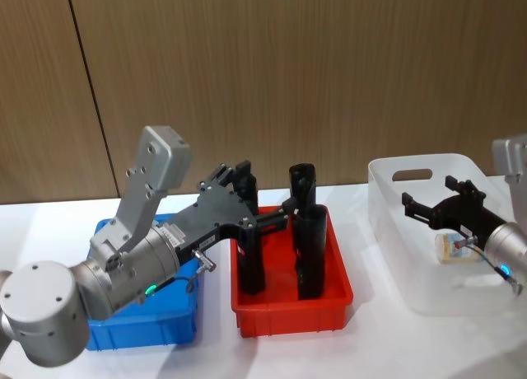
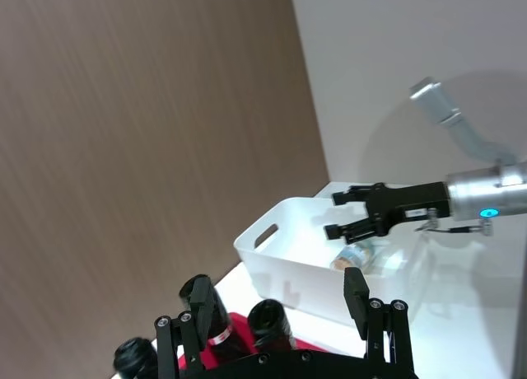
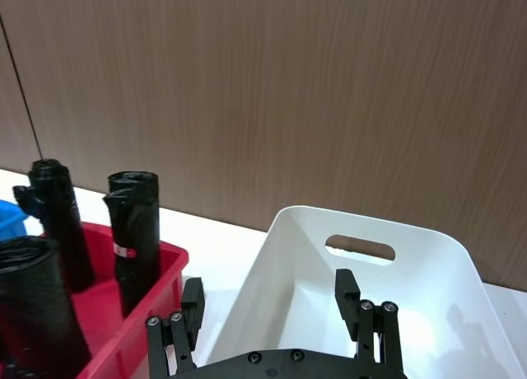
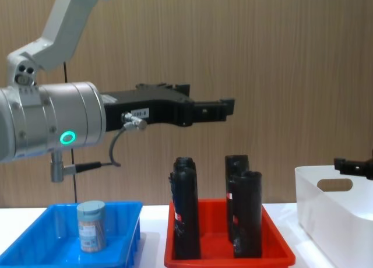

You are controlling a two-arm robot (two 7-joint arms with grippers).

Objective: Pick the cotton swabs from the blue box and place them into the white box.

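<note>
Cotton swabs (image 1: 457, 249) in one small jar lie on the floor of the white box (image 1: 387, 231), which sits at 3 o'clock from the red tray (image 1: 288, 317) on the table (image 1: 370, 346) in the head view. Our right gripper (image 1: 428, 196) hangs just above that jar with its jaws apart and empty, placed so that anything let go lands inside the walls. Our left gripper (image 1: 263, 194) reaches over the rolls of black plastic bags, and its arm covers the inside of the blue box (image 1: 140, 329) at 9 o'clock.

In the left wrist view, our left jaws stand wide apart with nothing between them and the roll tops beneath. Farther off, the right gripper is poised over the white box, with the jar below it and apart from it.

In the right wrist view, the right fingers are spread and bare, and the box's handle cut-out lies ahead of them.

The chest view adds what the arm hides from the head camera. A second jar (image 4: 91, 224) stands upright in the blue box, at 7 o'clock from the left gripper. That gripper rides well above the rolls, we judge so as to clear them. It needs a descent to reach this jar.
</note>
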